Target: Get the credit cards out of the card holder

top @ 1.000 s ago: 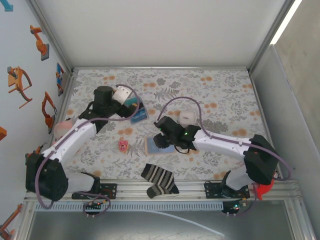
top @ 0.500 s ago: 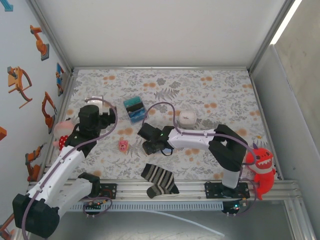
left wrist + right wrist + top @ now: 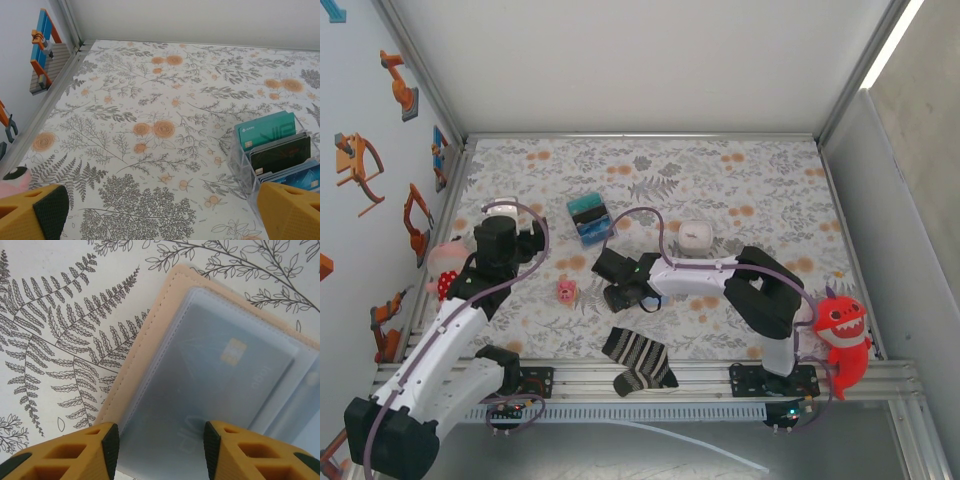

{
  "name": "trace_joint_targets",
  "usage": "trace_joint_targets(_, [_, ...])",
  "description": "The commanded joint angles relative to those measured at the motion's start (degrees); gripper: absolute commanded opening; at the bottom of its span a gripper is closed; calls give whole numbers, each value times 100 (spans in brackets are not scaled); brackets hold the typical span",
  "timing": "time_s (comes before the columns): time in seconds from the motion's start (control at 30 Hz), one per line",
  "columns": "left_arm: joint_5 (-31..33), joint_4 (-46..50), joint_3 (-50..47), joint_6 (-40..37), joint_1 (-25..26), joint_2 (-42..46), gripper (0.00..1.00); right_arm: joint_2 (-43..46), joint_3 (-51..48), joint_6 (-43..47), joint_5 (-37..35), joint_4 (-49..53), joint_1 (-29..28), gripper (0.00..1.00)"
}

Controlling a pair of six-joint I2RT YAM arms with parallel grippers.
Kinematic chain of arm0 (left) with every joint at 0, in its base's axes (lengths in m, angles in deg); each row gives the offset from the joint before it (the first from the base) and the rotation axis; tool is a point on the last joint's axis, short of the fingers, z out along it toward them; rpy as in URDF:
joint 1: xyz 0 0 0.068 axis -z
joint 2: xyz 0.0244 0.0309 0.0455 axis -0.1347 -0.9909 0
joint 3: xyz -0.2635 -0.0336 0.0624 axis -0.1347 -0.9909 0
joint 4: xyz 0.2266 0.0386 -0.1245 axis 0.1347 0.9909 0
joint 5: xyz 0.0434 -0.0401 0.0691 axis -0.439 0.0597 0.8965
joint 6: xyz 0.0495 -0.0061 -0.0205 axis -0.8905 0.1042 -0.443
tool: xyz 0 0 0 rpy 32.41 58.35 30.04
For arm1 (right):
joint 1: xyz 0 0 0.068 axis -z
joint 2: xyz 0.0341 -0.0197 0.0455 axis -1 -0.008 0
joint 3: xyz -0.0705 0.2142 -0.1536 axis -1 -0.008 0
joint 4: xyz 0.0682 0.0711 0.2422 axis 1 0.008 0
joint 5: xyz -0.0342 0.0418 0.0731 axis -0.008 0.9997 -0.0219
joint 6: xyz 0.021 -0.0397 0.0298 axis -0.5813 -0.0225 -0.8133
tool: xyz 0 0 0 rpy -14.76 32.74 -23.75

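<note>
both arms have shifted since 1 second ago: the left arm has drawn back from the clear box [image 3: 588, 218] toward the left edge of the worktop [image 3: 760, 180], and the right arm has lowered its claw [image 3: 620, 288] to the card holder [image 3: 145, 355].

the left claw [image 3: 162, 207] hovers well above the floral cloth with its fingers [image 3: 45, 212] spread wide and nothing between them. just to its right, the clear box shows teal, black and blue cards standing in slots.

the right claw [image 3: 157, 440] is partly open, its 2 fingers [image 3: 75, 452] apart just above the holder and gripping nothing. the tan holder lies open and flat on the worktop near the middle, and 1 pale blue-grey credit card [image 3: 220, 370] with a gold chip sits inside its clear pocket.

a striped sock [image 3: 638, 360] lies near the front rail, and a white rounded-square object [image 3: 694, 234] sits behind the right arm.
</note>
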Motion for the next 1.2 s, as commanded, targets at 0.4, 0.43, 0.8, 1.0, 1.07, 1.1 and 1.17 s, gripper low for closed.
trace_joint_targets(0.4, [-188, 248, 262, 157, -29, 131, 97, -251, -260, -231, 101, 127, 36, 43])
trace_joint_targets(0.43, [-195, 264, 271, 164, -31, 175, 97, -244, -291, -233, 96, 121, 62, 40])
trace_joint_targets(0.8, [-225, 373, 437, 34, 195, 447, 97, 160, -418, -82, -114, 126, 169, 15])
trace_joint_targets(1.0, [-118, 382, 560, 11, 471, 434, 97, 529, -500, -76, -466, 223, 175, 21])
trace_joint_targets(1.07, [-118, 371, 587, 24, 525, 415, 97, 636, -576, -103, -573, 248, 178, 22])
trace_joint_targets(1.1, [-118, 355, 595, 33, 557, 406, 97, 690, -617, -119, -634, 257, 180, 23])
trace_joint_targets(1.17, [-123, 348, 612, 49, 583, 387, 97, 801, -724, -188, -718, 261, 213, 24])
